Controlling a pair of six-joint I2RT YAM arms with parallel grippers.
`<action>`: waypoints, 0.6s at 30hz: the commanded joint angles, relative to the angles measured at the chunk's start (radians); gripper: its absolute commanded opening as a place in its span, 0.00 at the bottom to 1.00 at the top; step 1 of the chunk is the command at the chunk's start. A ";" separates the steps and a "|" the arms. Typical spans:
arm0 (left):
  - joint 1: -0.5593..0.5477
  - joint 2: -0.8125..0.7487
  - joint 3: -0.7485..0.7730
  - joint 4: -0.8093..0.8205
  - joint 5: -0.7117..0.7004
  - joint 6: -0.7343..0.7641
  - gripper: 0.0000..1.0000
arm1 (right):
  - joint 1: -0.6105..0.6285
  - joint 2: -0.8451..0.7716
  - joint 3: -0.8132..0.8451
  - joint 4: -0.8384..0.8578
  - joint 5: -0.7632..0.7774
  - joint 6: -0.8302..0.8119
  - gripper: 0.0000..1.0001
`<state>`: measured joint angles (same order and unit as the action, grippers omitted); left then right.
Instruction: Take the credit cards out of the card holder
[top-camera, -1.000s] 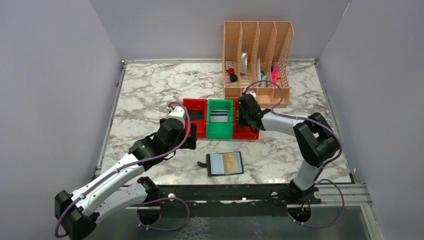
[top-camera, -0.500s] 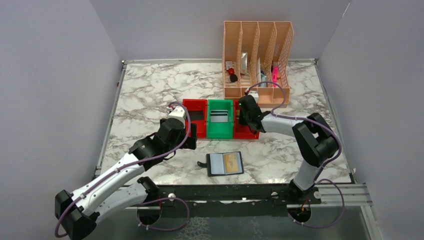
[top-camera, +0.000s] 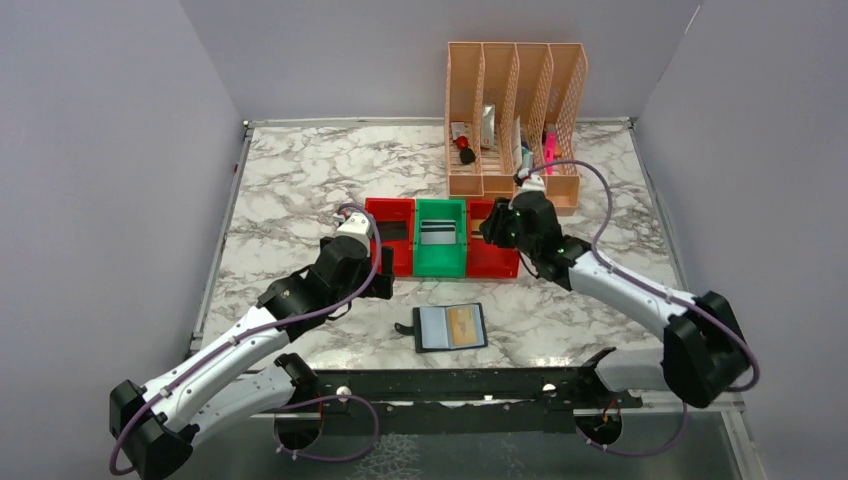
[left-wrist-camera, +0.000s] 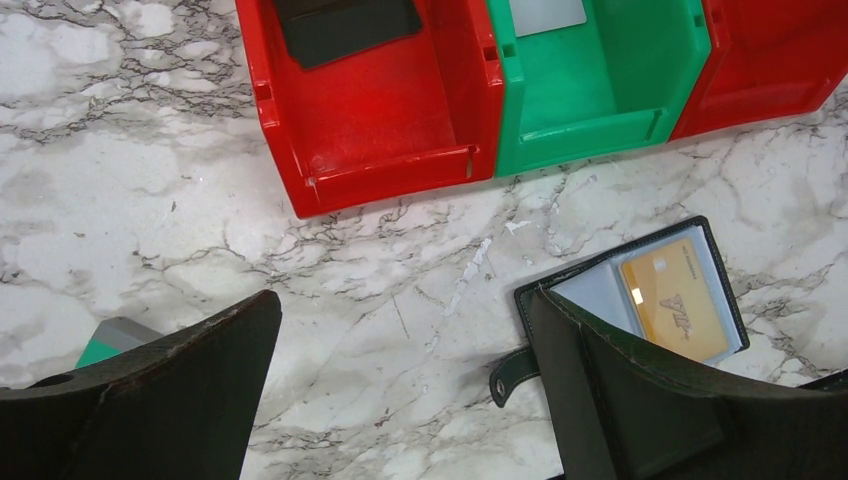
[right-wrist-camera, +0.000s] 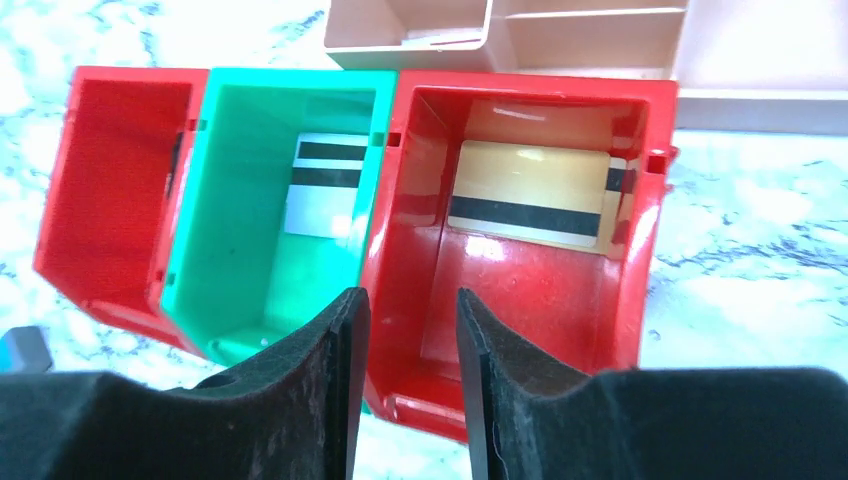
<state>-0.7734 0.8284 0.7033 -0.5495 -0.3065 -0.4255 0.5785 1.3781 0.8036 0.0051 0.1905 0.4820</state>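
While the card holder (top-camera: 451, 327) lies open on the marble table (top-camera: 300, 180), lower centre of the top view, a gold card (left-wrist-camera: 675, 298) sits in its right half. The left gripper (left-wrist-camera: 402, 300) hangs wide open and empty, up-left of the holder. The right gripper (right-wrist-camera: 410, 295), jaws slightly parted with nothing between them, hovers over the rightmost red bin (right-wrist-camera: 620, 300), which holds a gold striped card (right-wrist-camera: 530, 195). The green bin (right-wrist-camera: 260, 250) holds a white striped card (right-wrist-camera: 325, 185).

Robotics laboratory test cell. Plain grey panels (top-camera: 110, 150) enclose a marble-patterned worktop (top-camera: 300, 180) on three sides. A cabled left arm (top-camera: 240, 345) and right arm (top-camera: 620, 285) are bolted to a metal rail (top-camera: 450, 385) at its near edge. Staged plastic bins (top-camera: 440, 266) and a desk organiser (top-camera: 515, 80) serve as props.
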 joint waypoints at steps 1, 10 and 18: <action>0.002 -0.026 0.009 0.017 0.047 0.007 0.99 | 0.001 -0.163 -0.092 -0.035 -0.043 0.008 0.48; 0.002 -0.075 -0.018 0.074 0.196 0.041 0.99 | 0.001 -0.607 -0.408 0.051 -0.237 0.048 0.82; 0.002 -0.061 -0.165 0.362 0.510 -0.170 0.83 | 0.001 -0.828 -0.584 0.069 -0.445 0.263 0.97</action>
<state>-0.7734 0.7467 0.6037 -0.3878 -0.0246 -0.4618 0.5785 0.5827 0.2836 0.0326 -0.1055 0.6022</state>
